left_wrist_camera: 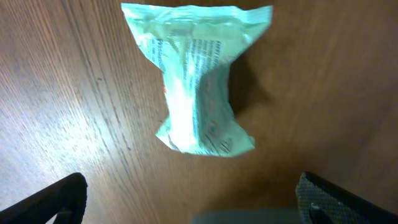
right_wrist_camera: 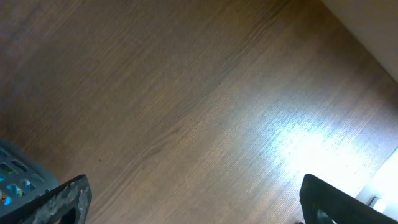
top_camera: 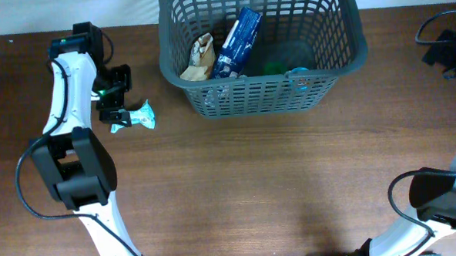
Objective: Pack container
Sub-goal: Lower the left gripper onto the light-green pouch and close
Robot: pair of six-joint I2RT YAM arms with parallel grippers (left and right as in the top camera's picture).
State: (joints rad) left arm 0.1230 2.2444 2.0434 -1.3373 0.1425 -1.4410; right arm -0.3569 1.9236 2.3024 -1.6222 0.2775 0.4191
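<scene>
The dark grey lattice basket (top_camera: pixel 329 68) stands at the back middle of the table. It holds a blue packet (top_camera: pixel 239 39), a brown bag (top_camera: pixel 200 56), a green-lidded jar (top_camera: pixel 274 65) and a blue-topped tub (top_camera: pixel 300 77). A teal plastic packet (top_camera: pixel 139 116) lies on the table left of the basket. In the left wrist view this packet (left_wrist_camera: pixel 199 81) lies just ahead of my left gripper (left_wrist_camera: pixel 196 205), which is open and empty. In the overhead view my left gripper (top_camera: pixel 121 94) is beside the packet. My right gripper (right_wrist_camera: pixel 199 202) is open and empty over bare table.
The wooden table (top_camera: pixel 276 180) spreads in front of the basket. A corner of the basket (right_wrist_camera: pixel 15 177) shows at the lower left of the right wrist view. My right gripper (top_camera: pixel 445 50) is at the far right edge with cables beside it.
</scene>
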